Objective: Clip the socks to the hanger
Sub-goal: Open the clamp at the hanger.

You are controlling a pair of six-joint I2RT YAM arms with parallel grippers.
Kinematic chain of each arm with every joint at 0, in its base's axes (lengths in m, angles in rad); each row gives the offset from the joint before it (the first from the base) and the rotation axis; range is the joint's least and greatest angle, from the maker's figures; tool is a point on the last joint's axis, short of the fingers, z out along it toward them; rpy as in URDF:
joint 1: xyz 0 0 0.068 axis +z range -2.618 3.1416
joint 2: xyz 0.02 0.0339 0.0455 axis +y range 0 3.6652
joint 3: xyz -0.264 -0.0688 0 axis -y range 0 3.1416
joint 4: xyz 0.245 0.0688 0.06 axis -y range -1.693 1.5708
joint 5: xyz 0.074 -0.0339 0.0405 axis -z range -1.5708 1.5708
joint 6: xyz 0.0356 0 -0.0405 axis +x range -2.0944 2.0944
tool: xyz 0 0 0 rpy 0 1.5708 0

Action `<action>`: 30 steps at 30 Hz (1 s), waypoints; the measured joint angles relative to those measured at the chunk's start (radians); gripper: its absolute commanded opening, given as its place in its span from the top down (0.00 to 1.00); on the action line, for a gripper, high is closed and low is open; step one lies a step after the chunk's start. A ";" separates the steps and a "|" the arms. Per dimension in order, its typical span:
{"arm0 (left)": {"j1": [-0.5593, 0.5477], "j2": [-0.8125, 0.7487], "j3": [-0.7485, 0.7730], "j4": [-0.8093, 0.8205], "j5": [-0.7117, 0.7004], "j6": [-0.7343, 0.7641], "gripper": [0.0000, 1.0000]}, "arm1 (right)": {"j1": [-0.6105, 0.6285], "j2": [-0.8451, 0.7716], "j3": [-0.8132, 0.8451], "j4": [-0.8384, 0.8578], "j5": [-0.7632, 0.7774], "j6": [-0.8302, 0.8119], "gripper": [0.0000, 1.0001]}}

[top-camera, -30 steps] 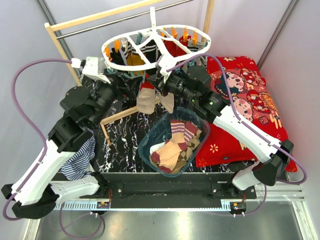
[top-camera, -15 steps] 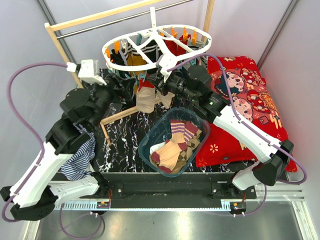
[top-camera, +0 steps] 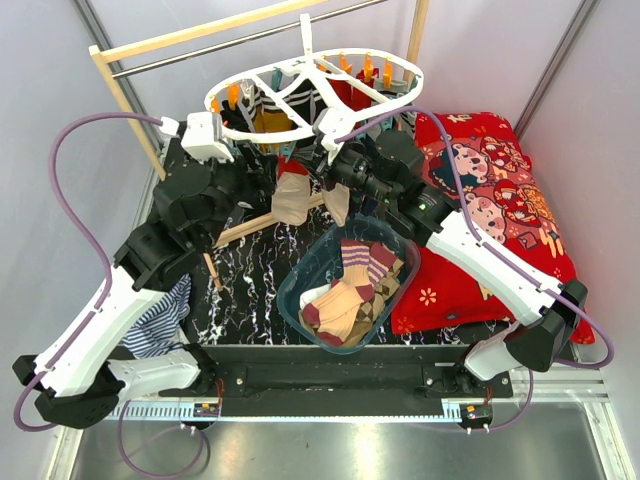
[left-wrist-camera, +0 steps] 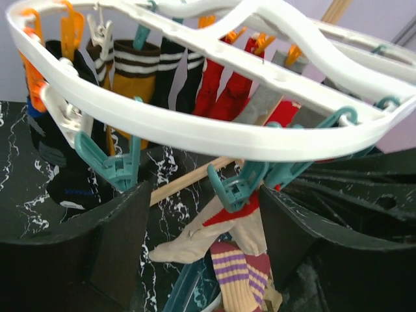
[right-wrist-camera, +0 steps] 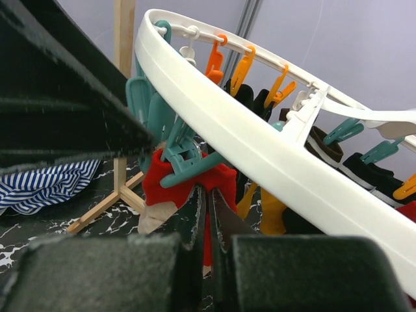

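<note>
Cloth [top-camera: 160, 318], blue-white striped, lies far left beside the left arm. Next, the left gripper [left-wrist-camera: 201, 194]: spread wide just under the near rim of the hanger [left-wrist-camera: 195, 133], holding nothing. That white oval has its long axis running left-right, slightly tilted, hook uppermost. Below the rim a beige sock [top-camera: 292, 203] with a red cuff hangs cuff-up, toe-down, long axis near vertical, with a teal clip [right-wrist-camera: 188, 166] at the cuff. The right gripper [right-wrist-camera: 207, 205] is pinched tight on that cuff. More socks [top-camera: 345, 300] lie in the tub [top-camera: 290, 285]; a red cushion [top-camera: 500, 170] sits far right.
</note>
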 measured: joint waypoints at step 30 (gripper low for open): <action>0.002 0.058 0.088 0.019 0.003 0.014 0.46 | 0.000 -0.001 -0.011 0.009 0.001 0.000 0.96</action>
